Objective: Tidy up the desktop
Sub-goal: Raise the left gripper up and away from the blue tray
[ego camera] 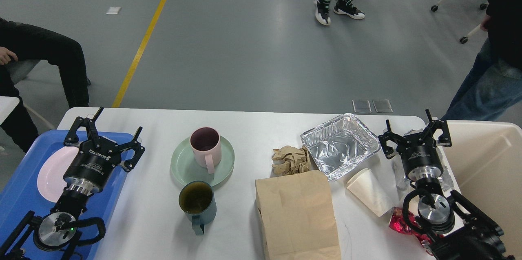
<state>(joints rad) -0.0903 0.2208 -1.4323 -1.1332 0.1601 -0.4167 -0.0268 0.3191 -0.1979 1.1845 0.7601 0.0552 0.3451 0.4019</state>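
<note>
"ROBOTIQ" reads on left gripper [107, 131], fingers spread wide, empty, over blue tray [24, 158] at 9 o'clock. Right gripper [416, 133] also wide open, empty, at 3 o'clock; its label too small to read. Desktop [253, 129] fills lower centre w/ pink mug [206, 147], teal mug [197, 203], paper bag [295, 215], foil tray [340, 145].

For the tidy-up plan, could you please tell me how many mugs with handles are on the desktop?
2. The pink mug stands on the green plate; the dark teal mug stands on the desktop just in front of that plate. None seems hidden.
</note>
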